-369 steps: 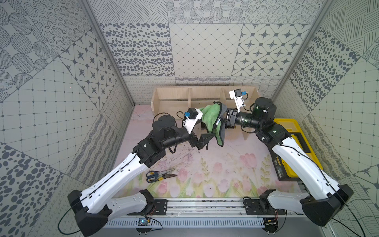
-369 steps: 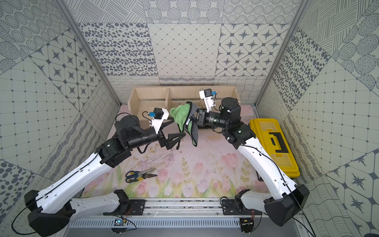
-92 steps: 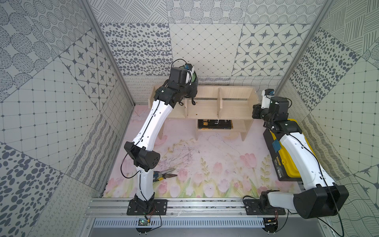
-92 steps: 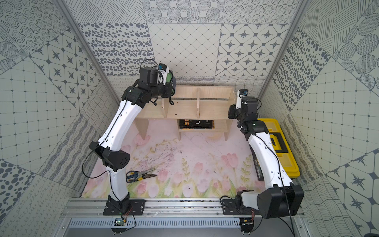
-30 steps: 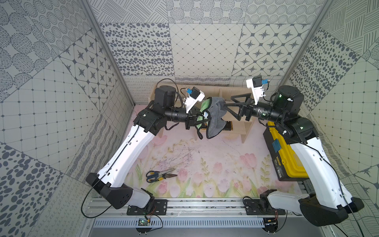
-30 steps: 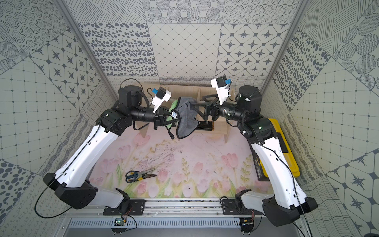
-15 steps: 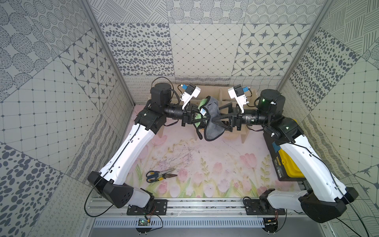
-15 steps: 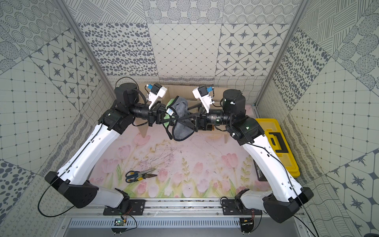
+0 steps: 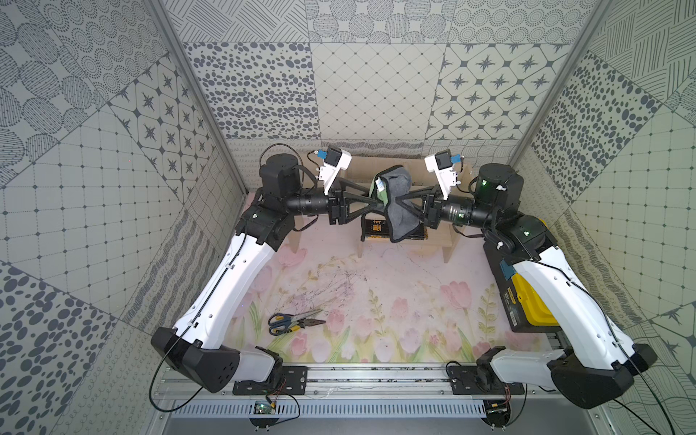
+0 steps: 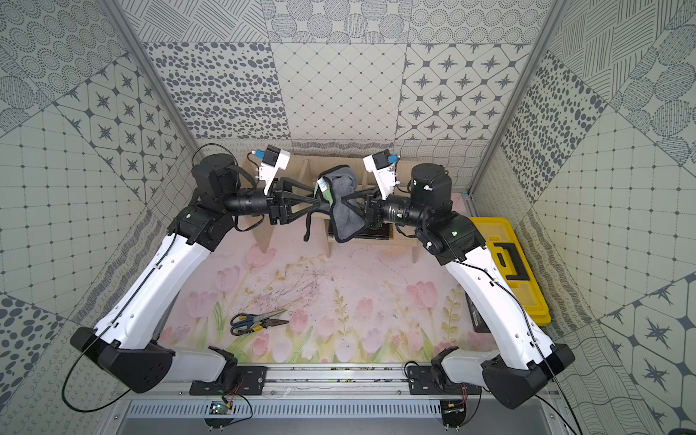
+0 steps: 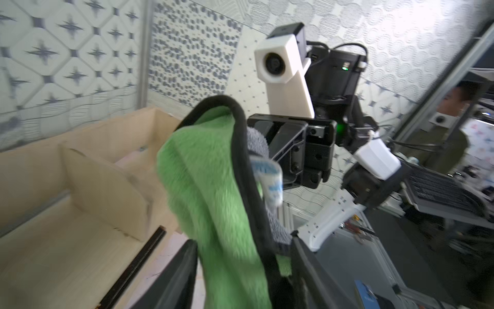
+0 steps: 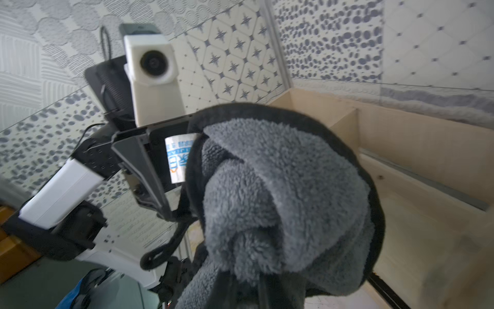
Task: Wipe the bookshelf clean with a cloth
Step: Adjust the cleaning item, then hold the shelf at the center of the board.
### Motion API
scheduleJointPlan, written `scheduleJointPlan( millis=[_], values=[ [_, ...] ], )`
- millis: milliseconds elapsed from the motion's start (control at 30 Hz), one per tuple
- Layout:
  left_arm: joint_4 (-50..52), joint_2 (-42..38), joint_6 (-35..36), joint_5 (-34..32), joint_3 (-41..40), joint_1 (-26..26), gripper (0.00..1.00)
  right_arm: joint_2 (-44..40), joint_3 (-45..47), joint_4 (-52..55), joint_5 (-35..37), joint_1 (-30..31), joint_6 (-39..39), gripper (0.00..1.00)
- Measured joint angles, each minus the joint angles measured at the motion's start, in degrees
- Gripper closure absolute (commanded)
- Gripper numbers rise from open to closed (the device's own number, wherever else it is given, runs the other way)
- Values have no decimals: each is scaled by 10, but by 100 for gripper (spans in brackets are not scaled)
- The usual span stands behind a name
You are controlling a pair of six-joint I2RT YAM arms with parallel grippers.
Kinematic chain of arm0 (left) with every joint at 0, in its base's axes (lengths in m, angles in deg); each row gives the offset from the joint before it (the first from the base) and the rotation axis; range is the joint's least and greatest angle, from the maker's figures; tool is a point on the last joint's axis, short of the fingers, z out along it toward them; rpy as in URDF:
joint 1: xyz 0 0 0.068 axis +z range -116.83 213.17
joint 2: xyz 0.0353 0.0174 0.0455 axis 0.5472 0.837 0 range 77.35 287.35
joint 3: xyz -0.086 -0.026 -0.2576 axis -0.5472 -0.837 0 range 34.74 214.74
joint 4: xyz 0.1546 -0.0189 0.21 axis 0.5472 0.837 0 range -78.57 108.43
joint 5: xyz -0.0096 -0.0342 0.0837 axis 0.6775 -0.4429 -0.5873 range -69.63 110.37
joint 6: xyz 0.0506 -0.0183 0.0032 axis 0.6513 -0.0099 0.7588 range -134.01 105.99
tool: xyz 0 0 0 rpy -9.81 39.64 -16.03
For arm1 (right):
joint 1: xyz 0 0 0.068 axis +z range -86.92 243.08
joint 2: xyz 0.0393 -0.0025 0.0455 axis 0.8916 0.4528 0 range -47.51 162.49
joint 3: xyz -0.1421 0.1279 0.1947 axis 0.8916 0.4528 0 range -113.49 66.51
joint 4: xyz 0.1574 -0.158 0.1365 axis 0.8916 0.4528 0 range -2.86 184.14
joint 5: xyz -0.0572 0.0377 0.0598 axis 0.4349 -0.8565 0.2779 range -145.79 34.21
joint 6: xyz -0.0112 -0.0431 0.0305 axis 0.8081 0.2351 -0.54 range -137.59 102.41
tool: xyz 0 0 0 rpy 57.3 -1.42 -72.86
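The right gripper (image 9: 399, 203) is now clamped on the grey side of the cloth (image 9: 394, 184); a second ago its jaws were wide. The left gripper (image 9: 376, 203), which was closed on the cloth before, now has its jaws apart, green folds loose between them. So the cloth changes hands, in the air before the bookshelf (image 9: 450, 248). I judge the right gripper will do the next wiping.

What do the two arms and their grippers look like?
The left arm and right arm have white shells and black joints. The left gripper and right gripper are black, with triangular fingers. White camera housings top each wrist; black cables run alongside.
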Motion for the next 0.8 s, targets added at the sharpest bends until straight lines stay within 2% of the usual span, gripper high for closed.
scheduleJointPlan(
  millis=[67, 200, 267, 300, 367, 500, 667, 700, 800],
  values=[
    [2, -6, -1, -90, 2, 16, 27, 19, -17, 1, 42, -31, -14, 100],
    [10, -2, -2, -283, 10, 68, 24, 94, -89, 21, 125, -64, -33, 100],
    [14, 5, -1, -353, 7, 97, 6, 139, -134, 32, 153, -65, -37, 100],
    [15, 9, -2, -382, 3, 109, 1, 158, -154, 39, 162, -65, -38, 100],
    [17, 20, 1, -445, -14, 138, 1, 201, -198, 54, 179, -65, -39, 100],
    [18, 40, 2, -513, -54, 174, 1, 271, -288, 90, 198, -62, -39, 100],
    [15, 59, 3, -557, -101, 198, 2, 322, -377, 146, 261, -52, -25, 100],
    [14, 60, 3, -561, -108, 198, 5, 326, -389, 162, 281, -50, -21, 100],
    [3, 60, 8, -564, -130, 199, 24, 328, -417, 212, 352, -49, -9, 100]
  ],
)
